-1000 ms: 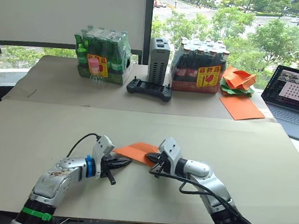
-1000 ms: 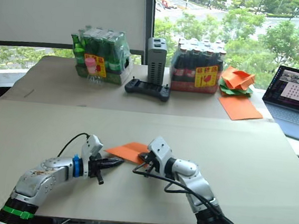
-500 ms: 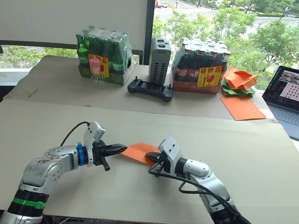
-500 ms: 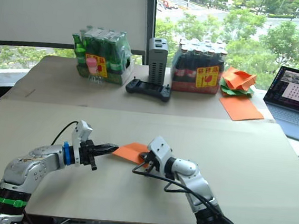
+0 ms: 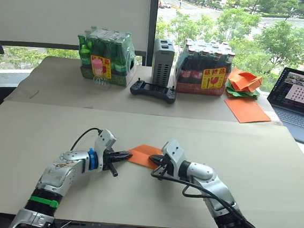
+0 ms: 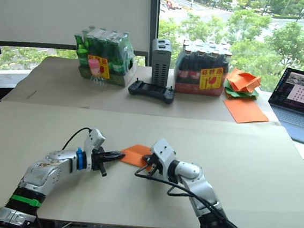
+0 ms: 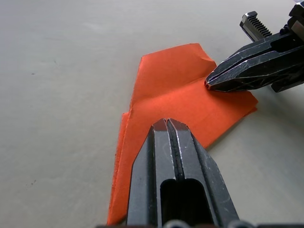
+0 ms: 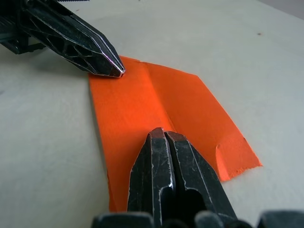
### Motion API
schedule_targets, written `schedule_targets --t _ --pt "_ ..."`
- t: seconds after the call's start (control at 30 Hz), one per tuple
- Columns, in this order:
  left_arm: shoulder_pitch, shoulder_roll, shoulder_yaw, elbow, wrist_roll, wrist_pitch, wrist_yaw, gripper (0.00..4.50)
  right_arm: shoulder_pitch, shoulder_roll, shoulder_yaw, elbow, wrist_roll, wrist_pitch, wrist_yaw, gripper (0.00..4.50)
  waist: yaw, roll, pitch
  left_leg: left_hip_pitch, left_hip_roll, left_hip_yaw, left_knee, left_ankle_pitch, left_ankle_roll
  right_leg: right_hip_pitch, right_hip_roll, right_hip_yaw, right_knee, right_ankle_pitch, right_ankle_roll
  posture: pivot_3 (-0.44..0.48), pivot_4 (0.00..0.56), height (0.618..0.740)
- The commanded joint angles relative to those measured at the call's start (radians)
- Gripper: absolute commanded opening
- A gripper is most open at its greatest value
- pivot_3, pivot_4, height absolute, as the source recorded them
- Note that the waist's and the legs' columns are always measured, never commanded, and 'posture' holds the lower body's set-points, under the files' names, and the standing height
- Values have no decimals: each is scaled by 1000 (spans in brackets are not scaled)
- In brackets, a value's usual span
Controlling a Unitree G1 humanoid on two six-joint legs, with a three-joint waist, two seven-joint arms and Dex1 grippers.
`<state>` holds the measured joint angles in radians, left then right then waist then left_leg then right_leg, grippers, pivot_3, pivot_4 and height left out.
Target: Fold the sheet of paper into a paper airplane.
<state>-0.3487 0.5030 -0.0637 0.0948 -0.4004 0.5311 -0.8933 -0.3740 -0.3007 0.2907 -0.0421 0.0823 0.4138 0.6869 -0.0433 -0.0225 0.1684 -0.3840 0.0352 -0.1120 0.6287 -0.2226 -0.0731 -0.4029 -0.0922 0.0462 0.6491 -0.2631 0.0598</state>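
The two black fingers of the left gripper are seen pressed together, with no gap between them, their tips resting on the thin orange sheet of paper. The two black fingers of the right gripper are likewise closed against each other, and their tips are set down on the same sheet from the opposite side. No paper is pinched between either pair. The sheet is spread flat between the two sets of fingertips, with crease lines across it and one corner curled up just beside the right fingers. It is carried by the pale beige worktop, near the middle.

Well beyond the fingers, a shrink-wrapped pack of green bottles, a grey upright box, a black handheld controller and a pack of dark bottles are lined up by the window. Further to the right, a heap of orange and green paper shapes, a larger smooth orange sheet and an open laptop are placed.
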Motion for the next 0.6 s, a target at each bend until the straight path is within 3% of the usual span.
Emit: schedule_targets --t 0.03,0.13,0.3,0.6 --pt "-2 -1 -12 25 21 -8 -8 0 0 27 -72 -61 72 22 -13 24 0 0 0 0 0 0 0 0 0 0 0 0 0 0 0 0 150 740" --pt "5 1 -11 29 24 -11 -12 0 -14 60 -160 -61 139 35 -50 24 0 0 0 0 0 0 0 0 0 0 0 0 0 0 0 0 150 740" --pt "10 1 -7 25 23 -5 -16 0 -39 72 -222 -30 172 65 -94 1542 -1 0 0 0 0 0 0 0 0 0 0 0 1 0 0 0 150 740" --pt "16 -1 -1 14 17 3 -15 0 -31 79 -214 30 185 121 -102 1542 -2 0 0 0 0 0 0 0 0 0 0 0 1 0 0 0 150 740"
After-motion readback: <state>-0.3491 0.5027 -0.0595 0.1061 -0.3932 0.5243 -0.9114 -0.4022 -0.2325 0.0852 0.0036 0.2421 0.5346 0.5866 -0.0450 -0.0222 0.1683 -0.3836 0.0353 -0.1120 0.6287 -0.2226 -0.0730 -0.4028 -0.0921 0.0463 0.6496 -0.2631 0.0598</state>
